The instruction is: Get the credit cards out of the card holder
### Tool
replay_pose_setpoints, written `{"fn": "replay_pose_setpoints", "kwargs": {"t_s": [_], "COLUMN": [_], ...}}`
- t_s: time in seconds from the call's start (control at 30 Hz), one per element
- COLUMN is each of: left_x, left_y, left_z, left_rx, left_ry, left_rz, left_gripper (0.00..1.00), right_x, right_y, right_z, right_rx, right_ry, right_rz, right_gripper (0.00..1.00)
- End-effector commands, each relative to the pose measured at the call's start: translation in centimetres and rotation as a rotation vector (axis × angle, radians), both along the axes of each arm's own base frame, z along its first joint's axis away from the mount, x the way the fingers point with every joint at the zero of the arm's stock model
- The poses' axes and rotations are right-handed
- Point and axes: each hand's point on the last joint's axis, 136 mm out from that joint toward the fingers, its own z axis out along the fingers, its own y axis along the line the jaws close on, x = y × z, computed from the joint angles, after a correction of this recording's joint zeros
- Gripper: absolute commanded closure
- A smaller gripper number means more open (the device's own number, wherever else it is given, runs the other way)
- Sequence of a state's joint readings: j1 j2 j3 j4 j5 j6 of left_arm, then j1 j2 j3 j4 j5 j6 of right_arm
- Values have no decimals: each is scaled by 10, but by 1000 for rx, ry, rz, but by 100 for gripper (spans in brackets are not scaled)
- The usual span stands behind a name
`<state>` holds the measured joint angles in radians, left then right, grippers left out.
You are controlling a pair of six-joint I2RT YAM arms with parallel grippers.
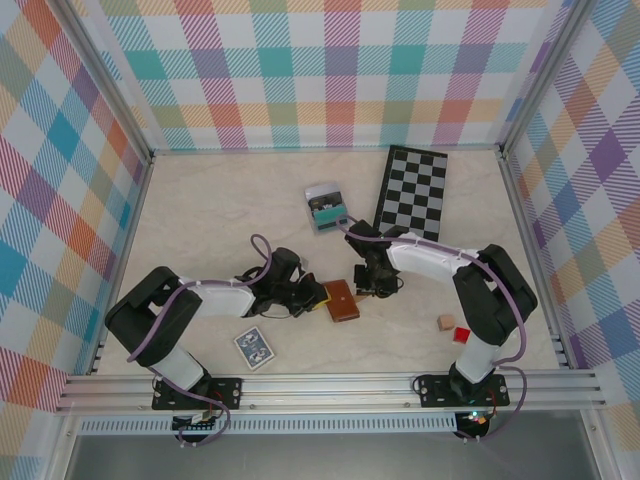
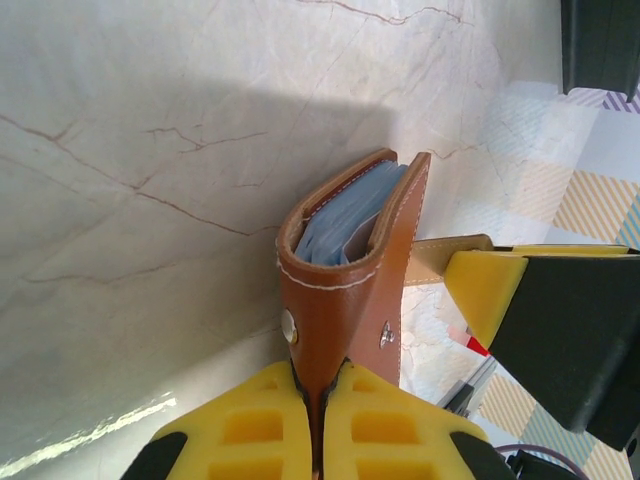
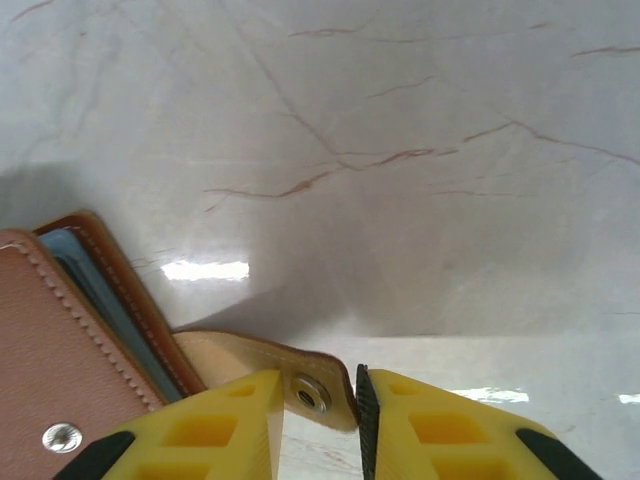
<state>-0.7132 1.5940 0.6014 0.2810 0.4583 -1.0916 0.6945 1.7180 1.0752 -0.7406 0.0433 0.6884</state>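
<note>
The brown leather card holder [image 1: 341,301] lies between my two grippers at the table's middle front. My left gripper [image 2: 320,400] is shut on its folded lower edge, just below the two snap studs. The card holder [image 2: 345,290] gapes slightly at the far end, showing blue-grey inner pockets [image 2: 350,215]. The credit cards are hidden inside. The snap tab [image 3: 320,395] sticks out to the side, and my right gripper [image 3: 318,410] is part open around its end, one finger on each of the tab's sides. The holder's body [image 3: 60,350] sits at the lower left in the right wrist view.
A blue patterned playing-card deck [image 1: 254,347] lies near the left arm's base. A grey-and-teal box [image 1: 326,206] and a checkered board [image 1: 412,190] sit farther back. A wooden cube [image 1: 445,322] and a red cube [image 1: 461,335] rest by the right arm.
</note>
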Motion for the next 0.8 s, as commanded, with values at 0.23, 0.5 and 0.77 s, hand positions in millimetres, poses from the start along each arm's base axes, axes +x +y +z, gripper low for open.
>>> {"fn": "replay_pose_setpoints", "kwargs": {"t_s": [0.23, 0.5, 0.77], "left_x": [-1, 7, 11], "left_y": [20, 72, 132], "left_z": [19, 39, 47], "left_rx": [161, 327, 454], "left_ry": [-23, -55, -41], "left_rz": [-21, 70, 193], "left_gripper": [34, 6, 0], "right_x": [-3, 4, 11], "right_y": [27, 25, 44], "right_z": [-1, 11, 73], "right_rx": [112, 105, 93], "right_ry": [39, -16, -186], "right_rz": [92, 107, 237], "right_gripper": [76, 94, 96]}}
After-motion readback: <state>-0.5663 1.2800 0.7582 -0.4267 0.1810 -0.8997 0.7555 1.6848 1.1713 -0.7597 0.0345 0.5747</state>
